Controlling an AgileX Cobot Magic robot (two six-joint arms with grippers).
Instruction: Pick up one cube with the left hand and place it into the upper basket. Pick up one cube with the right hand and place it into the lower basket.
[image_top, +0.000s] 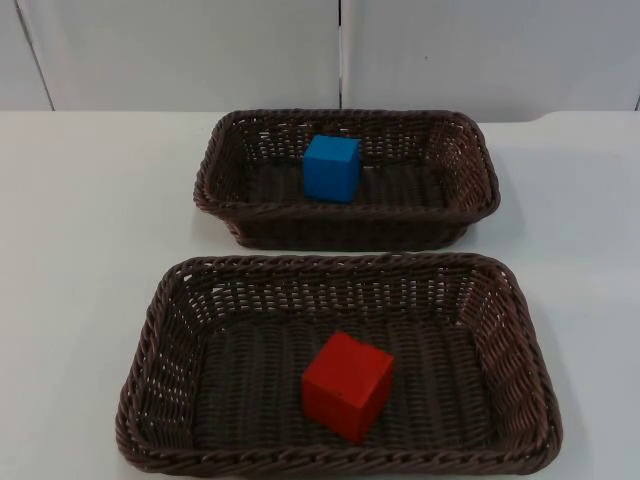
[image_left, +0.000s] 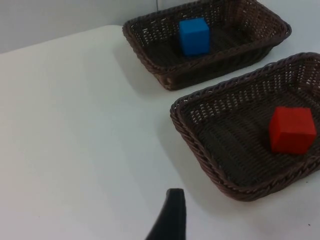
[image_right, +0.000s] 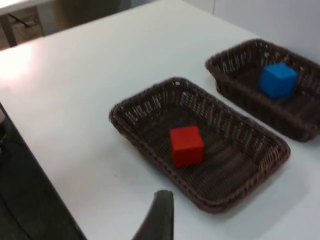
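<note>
Two baskets, one cube seated in each.
Blue cube (image_top: 331, 167) is held in upper basket (image_top: 214, 165); red cube (image_top: 347, 386) in lower basket (image_top: 150, 340) nearer; neither pincer's opening can be told.

Even, bright, diffuse light falls from above onto the white table (image_top: 80, 250), with mild glare washing out its far corner in the right wrist view. Soft shadows lie close around the upper basket (image_top: 215, 170) and the lower basket (image_top: 150, 330). The blue cube (image_top: 331, 167) and red cube (image_top: 347, 385) show saturated colour. The right wrist view is slightly soft; the dark fingertip (image_right: 157, 220) is out of focus.
</note>
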